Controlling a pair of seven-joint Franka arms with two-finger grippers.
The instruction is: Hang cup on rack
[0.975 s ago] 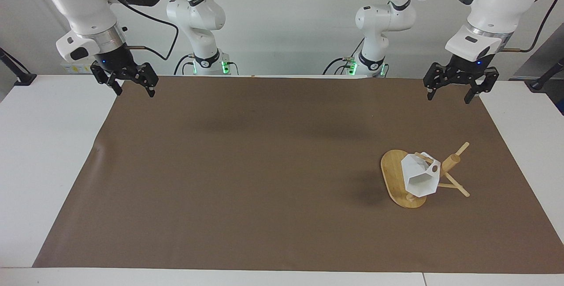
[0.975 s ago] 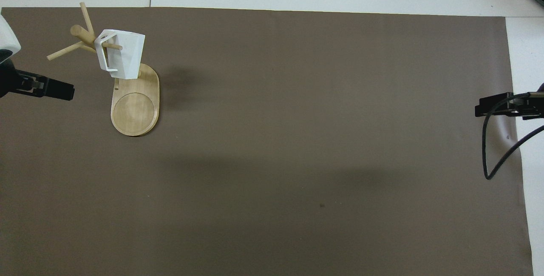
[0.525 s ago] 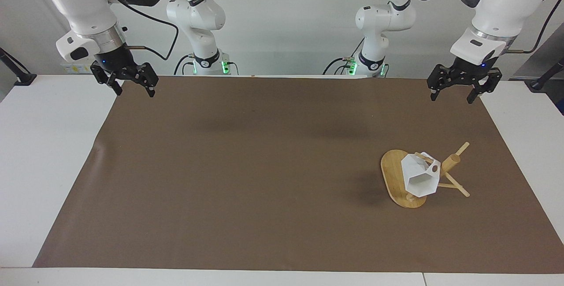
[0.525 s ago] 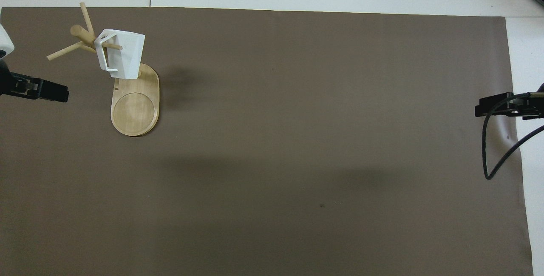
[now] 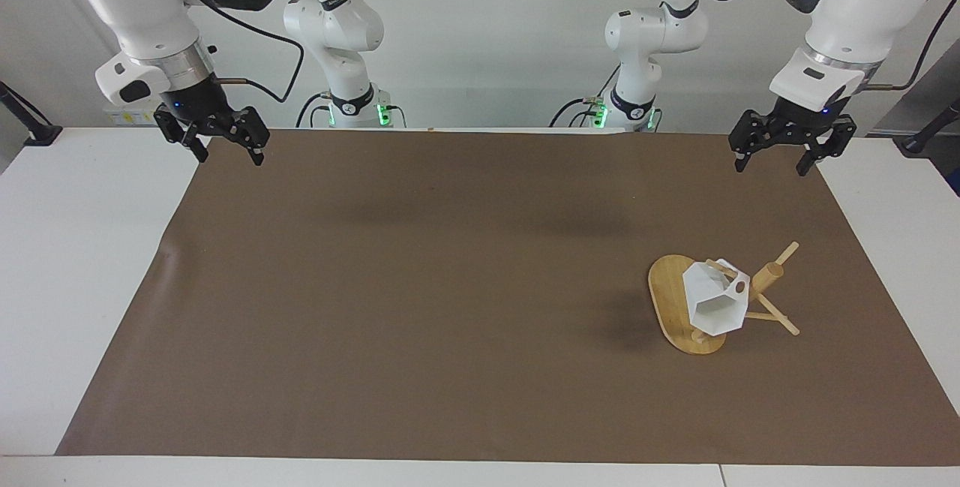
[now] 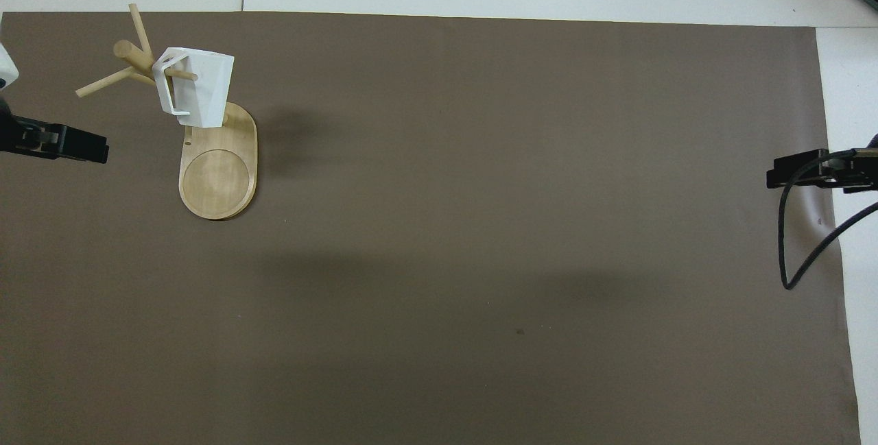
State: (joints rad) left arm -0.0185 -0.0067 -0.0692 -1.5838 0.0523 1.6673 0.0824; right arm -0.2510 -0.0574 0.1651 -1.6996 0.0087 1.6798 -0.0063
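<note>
Facing view, jaws first: left gripper (image 5: 776, 157) hangs in the air with its jaws spread wide and nothing between them, over the brown mat's (image 5: 420, 292) corner at the left arm's end of the tabletop (image 5: 67, 262), on the side close to the robots. Right gripper (image 5: 225, 148) likewise hangs open-jawed and empty, over the mat's matching corner at the right arm's end. Both arms wait, well apart from the task's things. Overhead view shows only the tip of each: left gripper (image 6: 68, 145) at one edge of the picture, right gripper (image 6: 802, 172) at the other, with a black cable (image 6: 789, 239) looping below the right one. Beyond the left gripper, farther from the robots and a little toward the middle of the mat, stands the rack (image 5: 675, 307), a light bamboo mug tree with an oval flat base on the mat, a thick post and thin pegs. The cup (image 5: 715, 299) hangs on it: white, faceted, its blocky handle threaded over one peg, body clear of the mat and over the base. In the overhead view the peg passes through the handle of the cup (image 6: 202, 85), and the rack (image 6: 219, 177) shows a round recess in its base.
</note>
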